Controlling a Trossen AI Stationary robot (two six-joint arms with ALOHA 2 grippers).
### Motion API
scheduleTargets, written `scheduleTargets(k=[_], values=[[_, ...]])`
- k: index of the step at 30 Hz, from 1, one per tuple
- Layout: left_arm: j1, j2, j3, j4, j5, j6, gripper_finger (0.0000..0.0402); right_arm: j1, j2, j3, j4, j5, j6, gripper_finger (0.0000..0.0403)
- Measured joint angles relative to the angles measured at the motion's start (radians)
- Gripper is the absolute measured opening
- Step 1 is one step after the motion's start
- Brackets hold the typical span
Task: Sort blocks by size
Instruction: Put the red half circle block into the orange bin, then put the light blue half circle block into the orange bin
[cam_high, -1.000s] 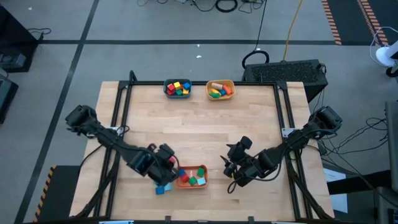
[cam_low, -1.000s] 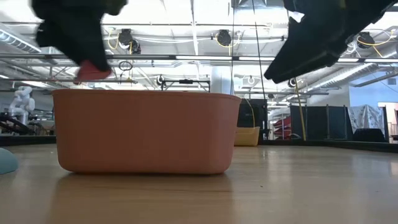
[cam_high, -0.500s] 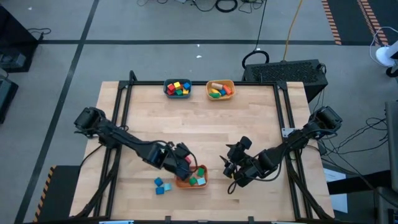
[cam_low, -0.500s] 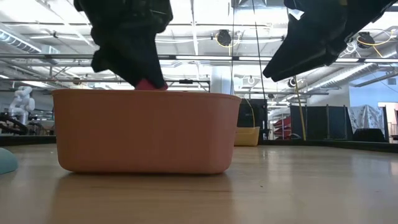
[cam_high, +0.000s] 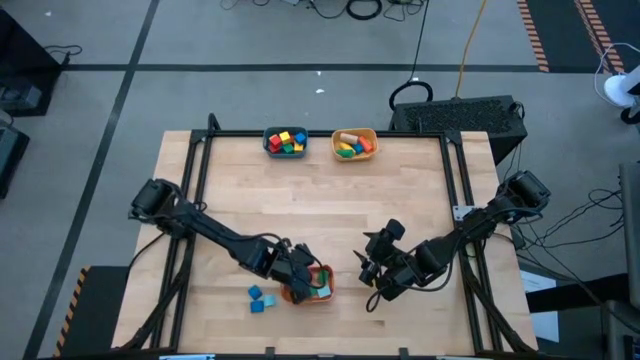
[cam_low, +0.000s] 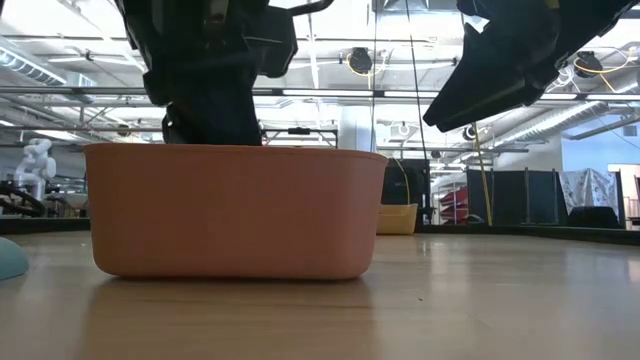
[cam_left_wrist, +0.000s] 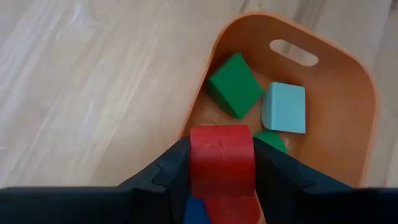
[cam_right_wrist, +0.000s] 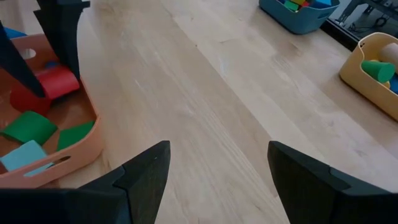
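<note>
I take the orange bowl (cam_high: 309, 284) at the table's near edge as my reference. My left gripper (cam_left_wrist: 221, 163) hangs over its left rim, fingers closed on a red block (cam_left_wrist: 222, 160) that sits just inside the rim, above the bowl's contents and not yet let go. Already in the bowl I count two green blocks (cam_left_wrist: 234, 85) and a light blue block (cam_left_wrist: 284, 107), with another red piece (cam_right_wrist: 26, 99) showing in the right wrist view. Just left of the bowl, two loose blue blocks (cam_high: 260, 297) and a light blue one lie on the bare table (cam_high: 300, 200), so those look left to sort. My right gripper (cam_high: 372, 268) waits to the right of the bowl, fingers spread wide and holding nothing. Far beyond the bowl, at the table's back edge, the teal bowl (cam_high: 285, 141) and the yellow bowl (cam_high: 354, 143) each hold a mixed-colour heap. I judge the sort nearly finished.
</note>
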Motion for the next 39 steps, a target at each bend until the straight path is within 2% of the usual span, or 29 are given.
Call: scheduleTargets(k=[6,12,17,24,31,39], values=[[0.0,0.007,0.0,0.028,0.012,0.082,0.0197,0.0,0.0,0.0,0.0,0.0,0.0,0.0256],[0.002,0.007,0.029,0.015,0.076,0.105,0.0205,0.0,0.0,0.0,0.0,0.0,0.0,0.0256],[-0.01,-0.02,0.081,-0.129,0.099,0.105,0.0206,0.001,0.0,0.0,0.0,0.0,0.0,0.0256],[-0.109,-0.08,0.132,-0.347,0.076,0.099,0.0207,0.0,0.0,0.0,-0.002,0.0,-0.001,0.0256],[-0.238,-0.097,0.132,-0.391,0.017,0.096,0.0208,0.001,0.0,0.0,0.0,0.0,-0.001,0.0256],[-0.295,-0.097,0.132,-0.389,-0.045,0.042,0.0208,0.001,0.0,0.0,0.001,0.0,0.019,0.0256]])
